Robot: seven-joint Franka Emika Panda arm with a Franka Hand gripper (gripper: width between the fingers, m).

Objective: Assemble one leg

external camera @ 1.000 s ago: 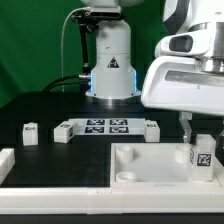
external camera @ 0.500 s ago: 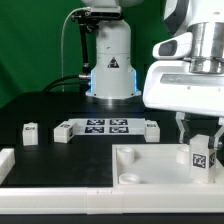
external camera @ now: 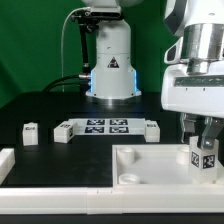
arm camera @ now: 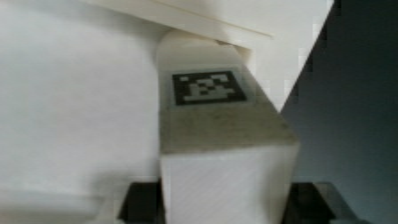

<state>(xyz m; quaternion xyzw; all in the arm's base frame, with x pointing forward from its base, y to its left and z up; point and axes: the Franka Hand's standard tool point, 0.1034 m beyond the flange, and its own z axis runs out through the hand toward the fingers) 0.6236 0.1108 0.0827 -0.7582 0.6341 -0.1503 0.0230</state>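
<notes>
The leg (external camera: pixel 204 158), a small white post with a square marker, stands upright on the near right corner of the large white tabletop (external camera: pixel 150 165). My gripper (external camera: pixel 203 140) comes down from above with its fingers on either side of the leg, shut on it. In the wrist view the leg (arm camera: pixel 222 150) fills the middle, its marker facing the camera. The dark fingertips (arm camera: pixel 146 203) sit at each side of it, and the gripper (arm camera: pixel 228 208) is closed round the post.
The marker board (external camera: pixel 105 126) lies at mid-table. Loose white parts sit beside it: one at the far left (external camera: pixel 30 131), one by the board's left end (external camera: pixel 63 130), one by its right end (external camera: pixel 152 128). The tabletop has a corner hole (external camera: pixel 127 178).
The wrist has turned about the vertical axis over the last second. The leg has turned with it, its marker shifting toward the exterior view's right. The leg stays at the same corner.
</notes>
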